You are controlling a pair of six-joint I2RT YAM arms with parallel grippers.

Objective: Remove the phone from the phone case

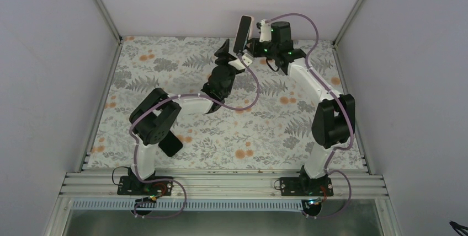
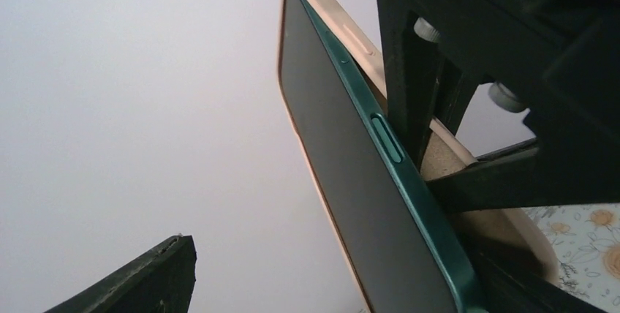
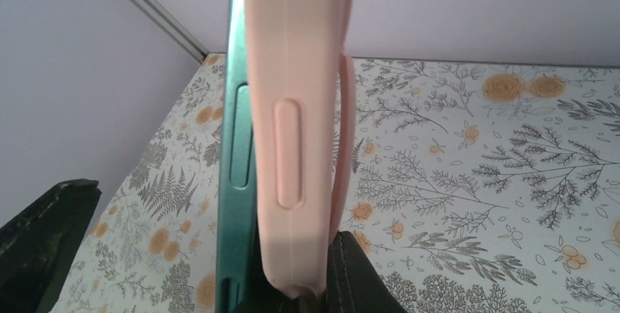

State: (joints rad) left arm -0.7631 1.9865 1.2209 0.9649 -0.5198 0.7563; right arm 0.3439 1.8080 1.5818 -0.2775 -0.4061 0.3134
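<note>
The phone [image 1: 242, 33] is held upright in the air over the far middle of the table. In the left wrist view its dark screen [image 2: 343, 174] and green edge [image 2: 387, 141] show, with the pink phone case [image 2: 351, 39] peeled off that edge. From the right wrist, the green phone [image 3: 237, 145] stands partly out of the phone case [image 3: 300, 108]. My right gripper [image 1: 251, 47] [image 3: 322, 276] is shut on the case's lower wall. My left gripper [image 1: 229, 54] [image 2: 336, 262] is open around the phone, and one of its fingers [image 2: 146, 280] stands well clear of the screen.
The floral table cover [image 1: 265, 131] spreads below. White walls and metal corner posts [image 1: 102, 4] close in the back and sides. A black finger [image 3: 44, 240] shows at the lower left of the right wrist view, apparently the left gripper's.
</note>
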